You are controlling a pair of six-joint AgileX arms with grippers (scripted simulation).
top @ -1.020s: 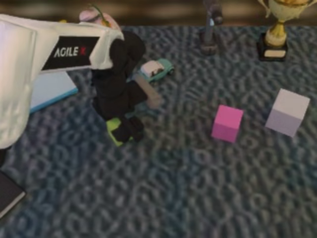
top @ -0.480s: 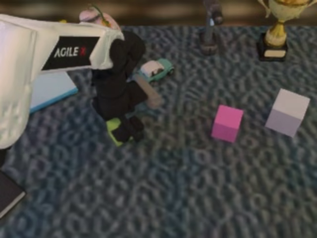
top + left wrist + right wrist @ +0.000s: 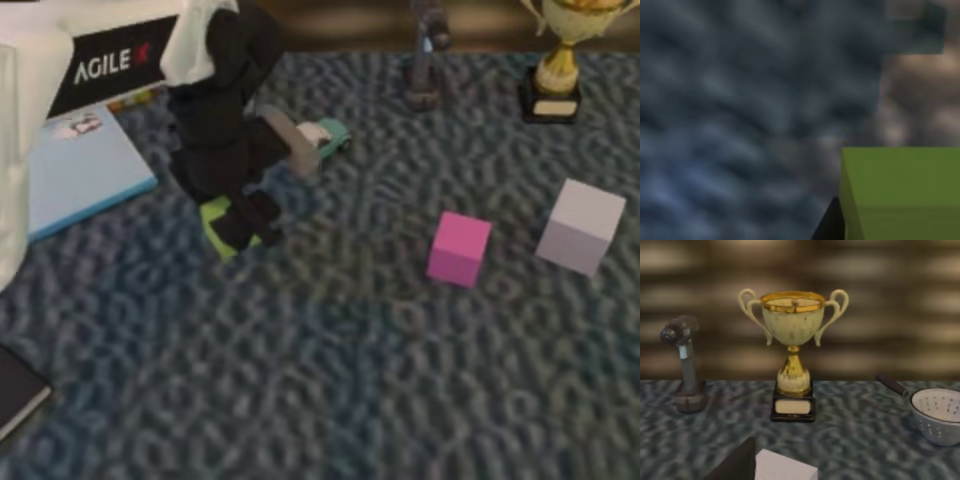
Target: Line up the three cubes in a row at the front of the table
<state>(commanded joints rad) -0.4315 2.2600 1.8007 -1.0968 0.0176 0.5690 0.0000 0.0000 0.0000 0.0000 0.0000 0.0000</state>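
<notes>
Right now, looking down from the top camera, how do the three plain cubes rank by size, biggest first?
1. Lavender-white cube, largest.
2. Magenta-pink cube, clearly smaller.
3. Lime-green cube, probably smallest, but unsure: the left gripper covers most of it, and it may be lifted toward the camera.

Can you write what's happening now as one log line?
left gripper: shut on small lime-green cube | medium magenta-pink cube, larger pale lavender-white cube: table's right | right arm: unseen
</notes>
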